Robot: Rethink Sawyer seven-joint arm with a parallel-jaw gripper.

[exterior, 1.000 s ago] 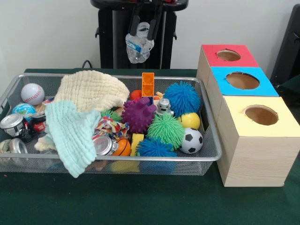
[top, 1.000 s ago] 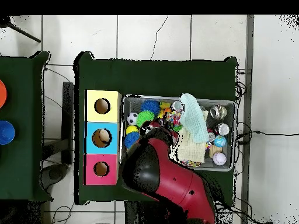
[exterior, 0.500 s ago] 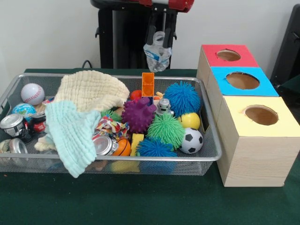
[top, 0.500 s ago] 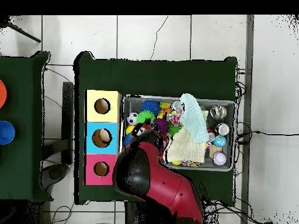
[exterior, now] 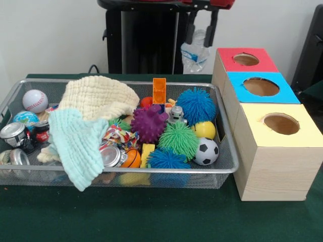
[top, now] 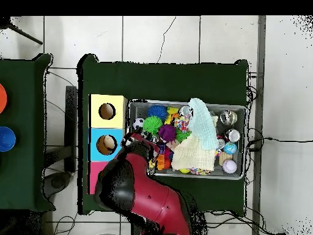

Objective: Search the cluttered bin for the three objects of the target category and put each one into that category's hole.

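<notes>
Above the far rim of the bin (exterior: 224, 170), beside the red-topped box (exterior: 246, 60), my gripper (exterior: 201, 31) hangs with its two dark fingers clamped on a crumpled clear plastic bottle (exterior: 195, 52); the bottle dangles clear of the toys; the bin sits on the green table (exterior: 151, 214), holding spiky balls, a soccer ball (exterior: 206, 151), a baseball (exterior: 35, 101) and two cloths; blue-topped (exterior: 261, 86) and yellow-topped (exterior: 280, 124) boxes stand beside it.

The gripper (exterior: 201, 34) hangs high at the top of the front view, its 2 dark fingers (exterior: 191, 31) pointing down with jaws clamped on something clear. Overhead, the red and black arm (top: 143, 196) reaches up from the bottom edge.
</notes>
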